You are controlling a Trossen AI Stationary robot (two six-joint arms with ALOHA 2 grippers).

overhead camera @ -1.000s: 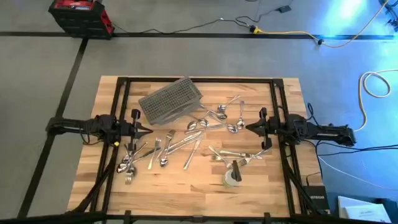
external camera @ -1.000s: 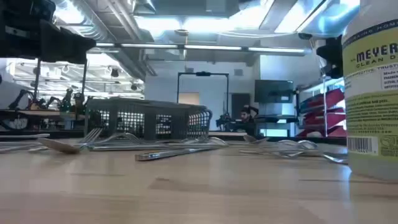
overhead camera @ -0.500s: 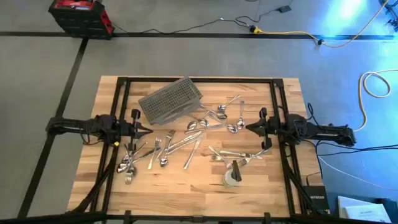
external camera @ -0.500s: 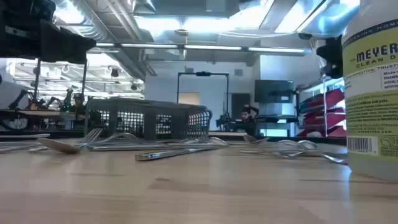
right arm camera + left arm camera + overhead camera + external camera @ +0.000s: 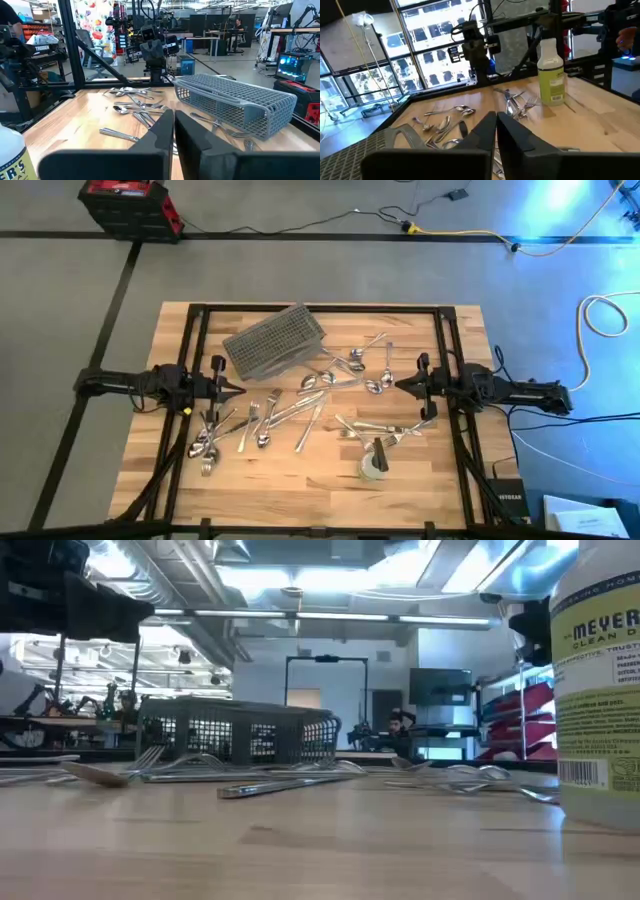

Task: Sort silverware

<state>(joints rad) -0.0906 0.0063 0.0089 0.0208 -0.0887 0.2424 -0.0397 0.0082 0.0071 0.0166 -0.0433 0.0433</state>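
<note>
Silverware [image 5: 300,405] lies loose across the bench [image 5: 300,490] beside the tipped mesh basket [image 5: 275,340], apparently unsorted, while the left gripper [image 5: 235,386] and right gripper [image 5: 402,387], fingers together, wait at opposite edges.

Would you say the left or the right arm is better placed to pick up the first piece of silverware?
Neither, really: the left's shut hand hovers right beside a fork cluster, while the right hand, also shut, sits just as close to the nearest spoons.
</note>
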